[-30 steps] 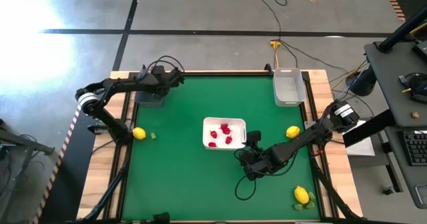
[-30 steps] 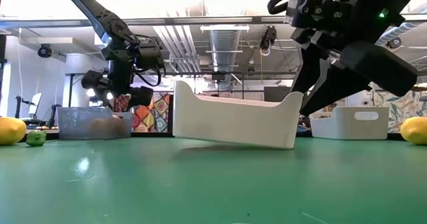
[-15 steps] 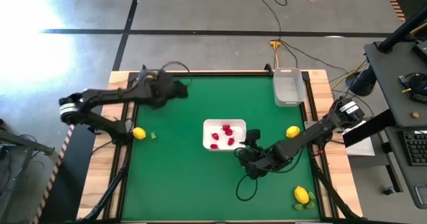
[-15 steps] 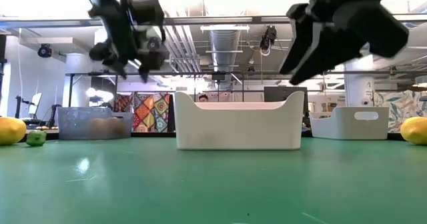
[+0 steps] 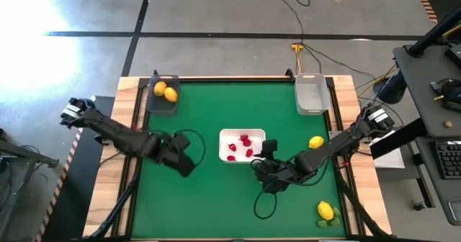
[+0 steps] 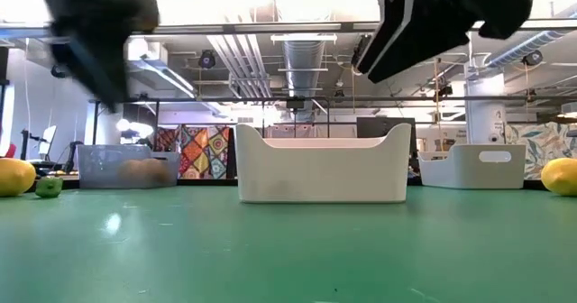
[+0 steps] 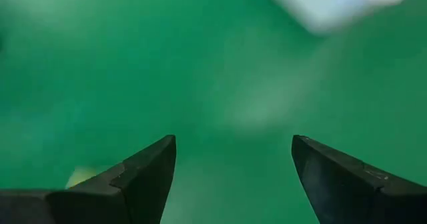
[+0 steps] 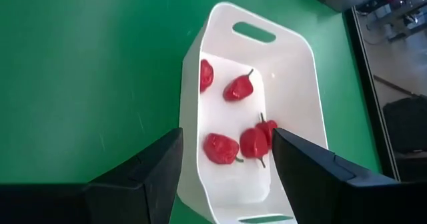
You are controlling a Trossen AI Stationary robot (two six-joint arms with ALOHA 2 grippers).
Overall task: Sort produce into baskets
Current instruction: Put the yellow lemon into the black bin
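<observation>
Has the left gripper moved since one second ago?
Yes. The left gripper left the dark bin at the table's far left corner and now hangs open beside the white tray.

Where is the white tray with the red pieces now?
In the high view the white tray sits near the middle of the green table, just beyond the right pincer; the left pincer is on its other side.

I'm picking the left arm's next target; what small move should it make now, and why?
Probably bring the open, empty left hand back toward the lemon near the table's left edge. The dark bin already holds two fruits, and that lemon lies loose on the green mat.
</observation>
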